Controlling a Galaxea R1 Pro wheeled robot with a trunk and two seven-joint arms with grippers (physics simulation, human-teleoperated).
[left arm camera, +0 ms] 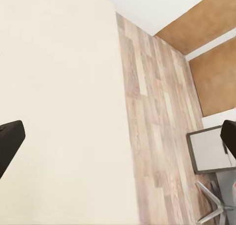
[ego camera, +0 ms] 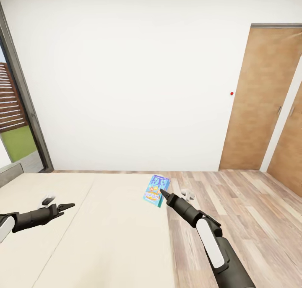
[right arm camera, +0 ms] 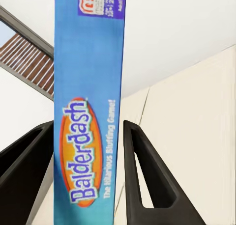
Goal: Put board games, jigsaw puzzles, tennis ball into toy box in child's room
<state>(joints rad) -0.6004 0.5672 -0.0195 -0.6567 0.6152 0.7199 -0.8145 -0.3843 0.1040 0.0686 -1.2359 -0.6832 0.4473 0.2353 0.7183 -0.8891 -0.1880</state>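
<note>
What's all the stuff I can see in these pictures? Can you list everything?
board game: one, blue box reading Balderdash, held above the bed's edge between the right jaws
bed: one, beige mattress, low in front of the robot
wooden doors: two, brown, on the right
floor: light wood planks, right of the bed
red dot: one, on the white wall
window frame: one, dark, at the left
small grey-white objects: two, one seen beside each gripper; cannot tell what they are
left gripper: black, above the mattress, open
right gripper: black, shut on the board game
</note>
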